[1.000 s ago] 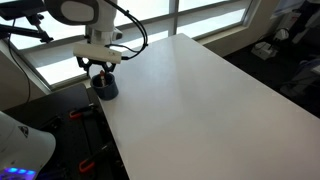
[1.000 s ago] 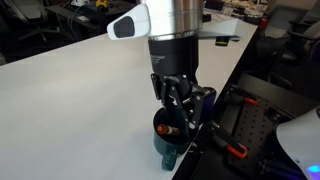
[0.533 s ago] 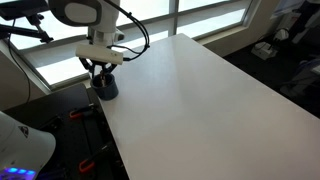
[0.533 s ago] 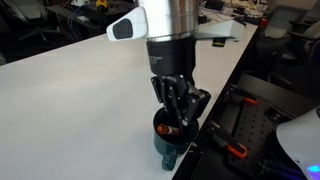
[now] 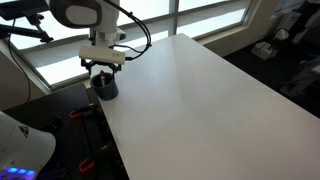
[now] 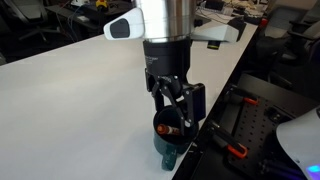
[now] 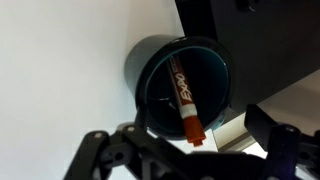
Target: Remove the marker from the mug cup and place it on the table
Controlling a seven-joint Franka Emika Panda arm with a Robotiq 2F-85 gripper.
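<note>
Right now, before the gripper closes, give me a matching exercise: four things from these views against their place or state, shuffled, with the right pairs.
Things:
1. marker
2. mug cup
3. table
4. gripper

Place or state:
A. white, bears the mug
B. open, above the mug
C. leaning inside the mug, reddish end at the rim
D. upright at the table's edge

Pairs: 1-C, 2-D, 3-A, 4-B

Hand [image 6: 176, 116] spread over mug cup [image 6: 166, 144], marker [image 6: 172, 129] inside, at table [image 6: 70, 110] edge
</note>
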